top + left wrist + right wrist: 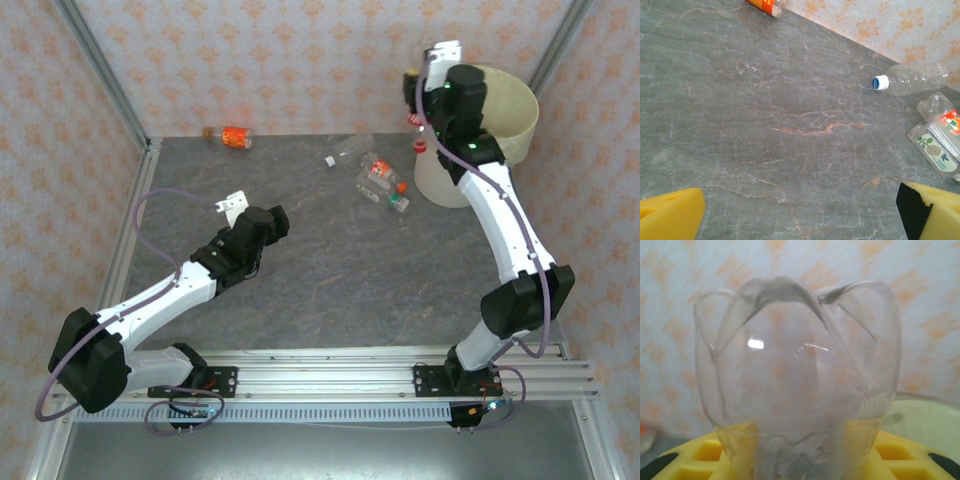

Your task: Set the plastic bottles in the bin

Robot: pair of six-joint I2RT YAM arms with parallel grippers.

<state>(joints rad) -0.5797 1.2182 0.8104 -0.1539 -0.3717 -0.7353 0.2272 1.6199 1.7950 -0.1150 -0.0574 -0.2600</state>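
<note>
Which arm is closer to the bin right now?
Right. The right arm holds a bottle beside the bin; the left arm hangs over the table, well apart.

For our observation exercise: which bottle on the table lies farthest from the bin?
The orange-labelled bottle, alone by the back wall; the other lying bottles cluster much nearer the bin.

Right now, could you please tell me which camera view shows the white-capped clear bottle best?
The left wrist view: the white-capped bottle lies on its side close up, cap and clear body sharp. The top external view has the bottle small and faint.
</note>
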